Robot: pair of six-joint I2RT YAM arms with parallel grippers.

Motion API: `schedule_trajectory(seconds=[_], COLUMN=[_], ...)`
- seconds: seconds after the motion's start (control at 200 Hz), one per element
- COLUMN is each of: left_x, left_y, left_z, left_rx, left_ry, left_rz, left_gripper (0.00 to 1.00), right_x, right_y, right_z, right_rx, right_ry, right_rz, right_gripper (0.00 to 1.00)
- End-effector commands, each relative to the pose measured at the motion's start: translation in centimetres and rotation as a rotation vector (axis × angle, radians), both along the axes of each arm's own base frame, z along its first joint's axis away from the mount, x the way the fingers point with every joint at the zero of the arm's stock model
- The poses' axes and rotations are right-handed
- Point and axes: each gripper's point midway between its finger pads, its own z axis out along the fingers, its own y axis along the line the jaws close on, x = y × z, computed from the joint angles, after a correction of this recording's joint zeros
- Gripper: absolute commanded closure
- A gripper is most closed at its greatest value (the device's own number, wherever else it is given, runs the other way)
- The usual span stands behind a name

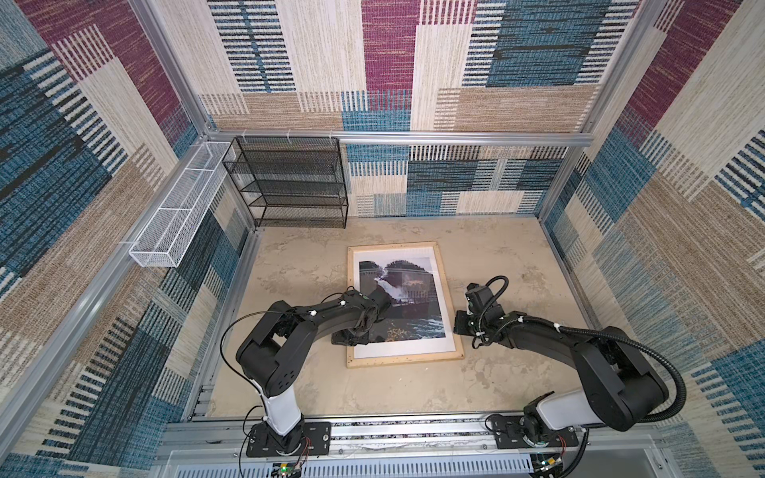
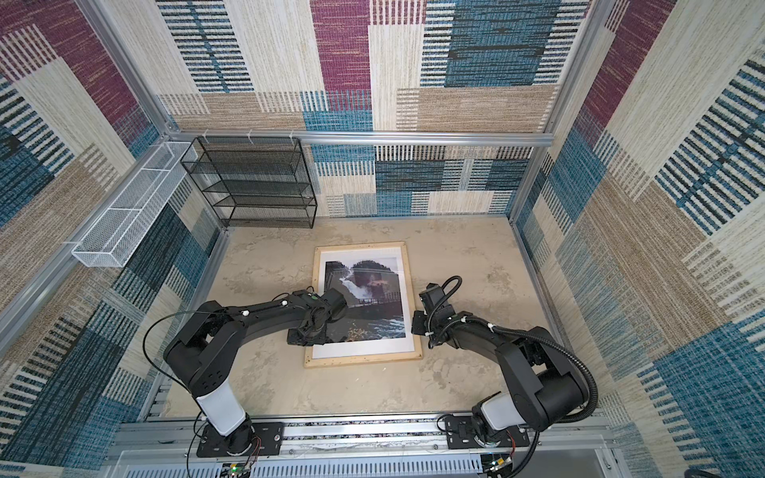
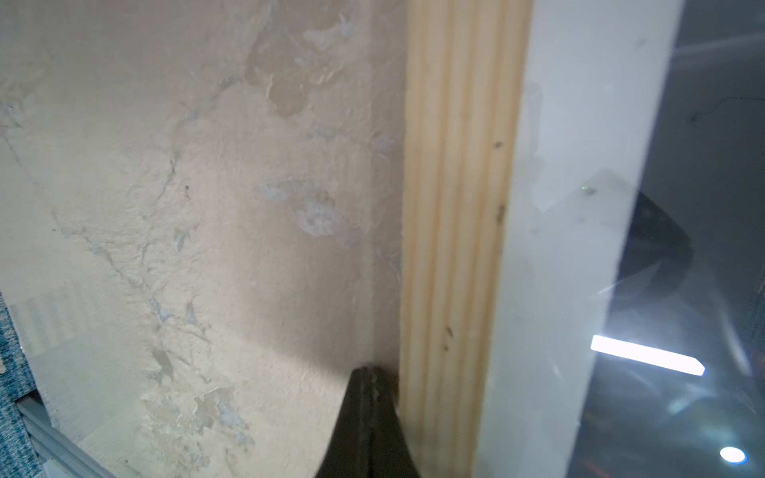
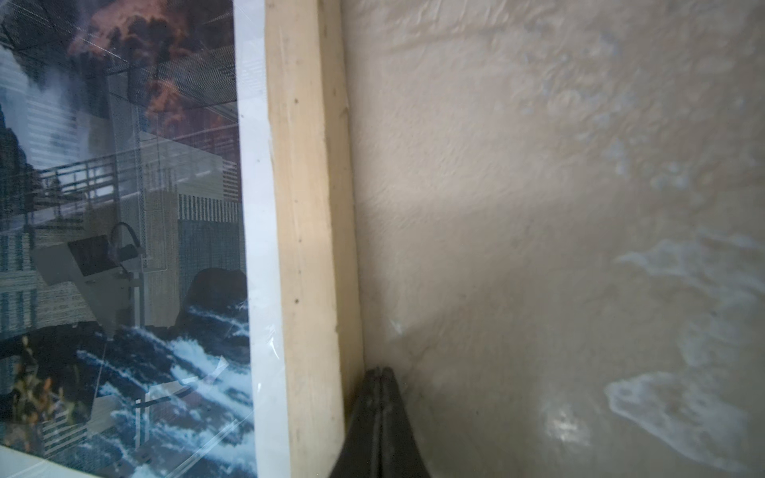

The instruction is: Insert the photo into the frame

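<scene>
The pale wood frame [image 1: 403, 360] [image 2: 364, 358] lies flat on the table. The photo [image 1: 410, 298] [image 2: 372, 289], a white waterfall between dark cliffs, shows inside it with a white border around it and a glossy, reflecting surface. My left gripper [image 3: 368, 370] is shut and empty, its tip on the table right against the outer side of the frame's left rail [image 3: 455, 207]. My right gripper [image 4: 383, 370] is shut and empty too, its tip against the outer side of the right rail [image 4: 308, 207]. In both top views the wrists cover the fingertips.
A black mesh shelf rack [image 1: 289, 182] stands at the back left. A white mesh basket [image 1: 178, 207] hangs on the left wall rail. Patterned walls close in the beige table [image 1: 517, 256] on three sides.
</scene>
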Motion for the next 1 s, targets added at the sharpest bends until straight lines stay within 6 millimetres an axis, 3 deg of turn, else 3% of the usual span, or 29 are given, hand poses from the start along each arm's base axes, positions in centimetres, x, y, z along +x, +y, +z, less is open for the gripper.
schedule_trajectory(seconds=[0.0, 0.991], left_x=[1.3, 3.1], left_y=[-7.3, -9.0], left_z=[-2.0, -2.0], left_rx=[-0.348, -0.384], left_ry=[0.021, -0.012], left_rz=[-0.042, -0.093], left_gripper=[1.0, 1.0], right_x=[-4.0, -5.8], right_y=[2.3, 1.7], right_z=[-1.0, -0.6], right_rx=[0.127, 0.166], right_ry=[0.175, 0.187], right_rz=[0.079, 0.044], right_gripper=[1.0, 1.0])
